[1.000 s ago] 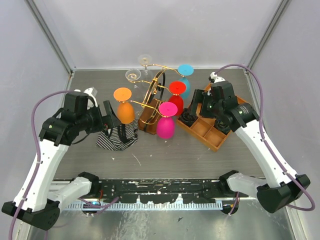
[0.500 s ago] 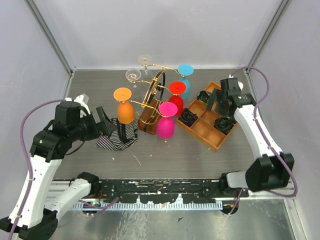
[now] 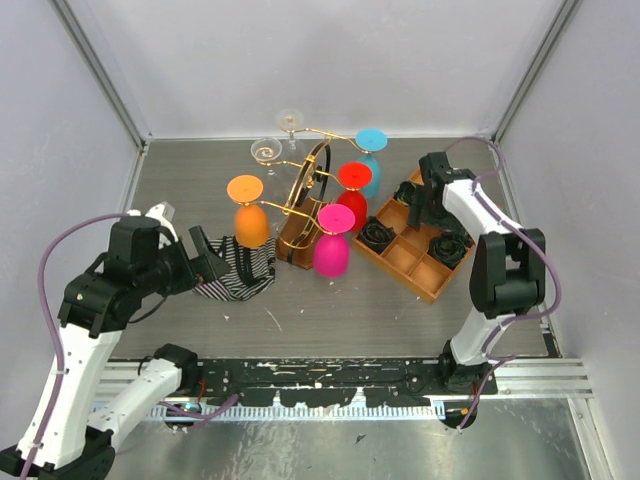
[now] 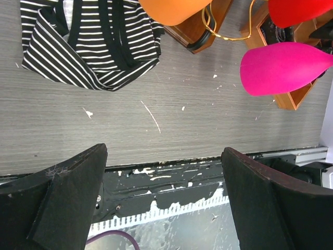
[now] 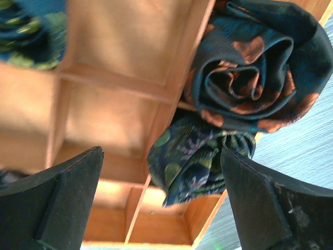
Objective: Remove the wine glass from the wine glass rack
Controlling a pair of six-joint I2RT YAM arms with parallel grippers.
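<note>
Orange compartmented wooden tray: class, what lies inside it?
Four rolled dark patterned cloths lie in its compartments; other compartments show bare wood. The right arm hides the far corner.

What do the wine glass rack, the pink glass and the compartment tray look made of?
Wine glass rack: shiny gold wire, likely metal, on a brown wooden-looking base.
Pink glass: opaque and matte, probably plastic or silicone.
Tray: smooth orange-brown boards, apparently wood.

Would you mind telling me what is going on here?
Two robot arms are to take a wine glass off the wine glass rack. Neither holds anything: the left gripper hovers open by the striped cloth, the right gripper open above the wooden tray. The coloured wine glasses hang on the rack.
</note>
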